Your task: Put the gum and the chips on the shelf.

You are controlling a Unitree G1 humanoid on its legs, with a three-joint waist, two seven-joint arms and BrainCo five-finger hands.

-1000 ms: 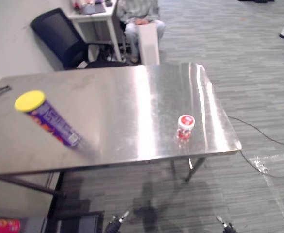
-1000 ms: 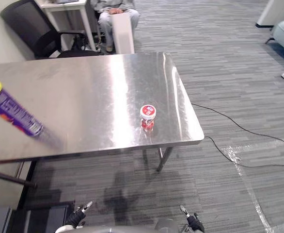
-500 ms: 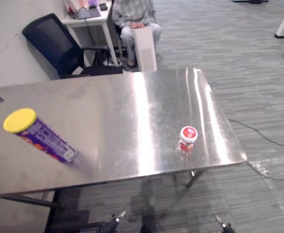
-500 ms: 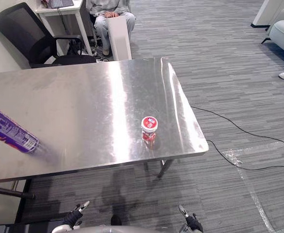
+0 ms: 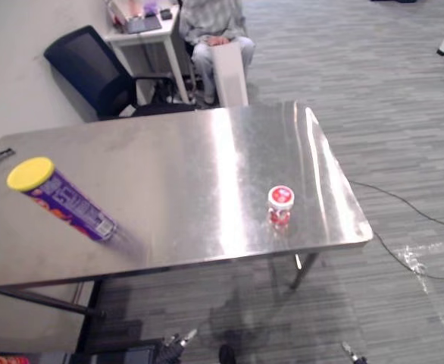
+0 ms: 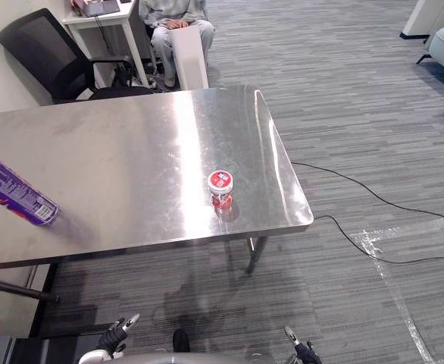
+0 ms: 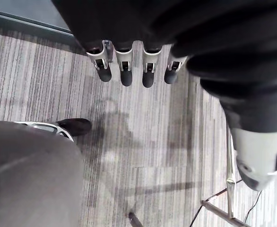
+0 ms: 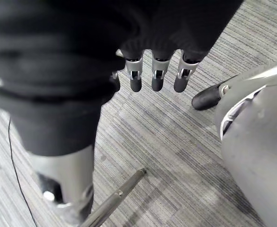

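- Left hand (image 7: pixel 125 71): released, fingers straight in a row, tips pointing down at the floor (image 7: pixel 143 142). Holds nothing, touches nothing.
- Right hand (image 8: pixel 156 72): same, fingers straight and relaxed, hanging over the floor, nothing in it.
- Both hands sit low, in front of the bench's (image 5: pixel 207 159) front edge and below it. Well apart from both things.
- Chips (image 5: pixel 64 201): long tube on the bench, near its left end, toward the front.
- Chips seem to stand on the base w/ lid up. In the eye views the long axis slants, lid toward back-left, base toward front-right.
- Chips look: flat yellow lid, purple body w/ red and white print, silver rim at the base. A faint reflection runs on from the base on the steel.
- Gum (image 5: pixel 279 206): small jar, upright, on the bench near its front right corner, a bit in from both edges.
- Gum look: short, round, red body, white lid w/ red label facing up. Reflection right under it.
- Gum and chips well apart, most of the bench top between them.
- Bench: bare shiny steel top, rounded corners, thin metal legs.
- Behind the bench, back-left: black office chair (image 5: pixel 93 68), then a small white desk (image 5: pixel 142 30).
- A person (image 5: pixel 214 26) sits beside that desk, hands in lap.
- Floor all round is grey striped carpet.
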